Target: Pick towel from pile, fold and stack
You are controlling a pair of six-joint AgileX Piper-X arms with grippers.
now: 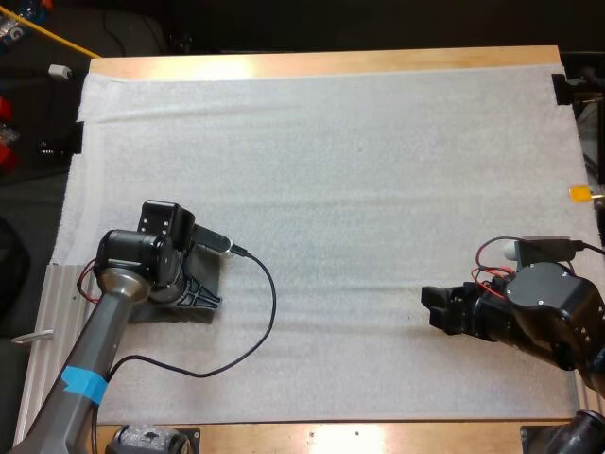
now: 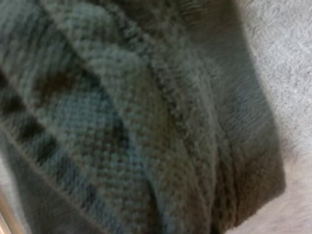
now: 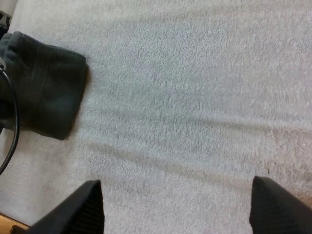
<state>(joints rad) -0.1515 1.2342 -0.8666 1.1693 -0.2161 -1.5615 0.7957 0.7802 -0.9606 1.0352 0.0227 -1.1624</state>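
High view: the left pincer (image 1: 192, 291) is at the towel (image 1: 214, 274) at eight o'clock over the mat (image 1: 359, 170), likely the pick; its grip I cannot tell. Left wrist view: the towel (image 2: 146, 122) is dark grey-green, ribbed, layered. Right wrist view: the right pincer (image 3: 175, 195) gapes empty; next it should reach the towel's (image 3: 44, 92) free edge.

The towel (image 1: 210, 270) is at the left gripper at lower left, whether gripped I cannot tell; the right gripper (image 1: 431, 308) is held lower right.

We can read no words, numbers, brand names or signs anywhere, neither on the towel (image 3: 44, 83) nor on the mat (image 1: 359, 189).
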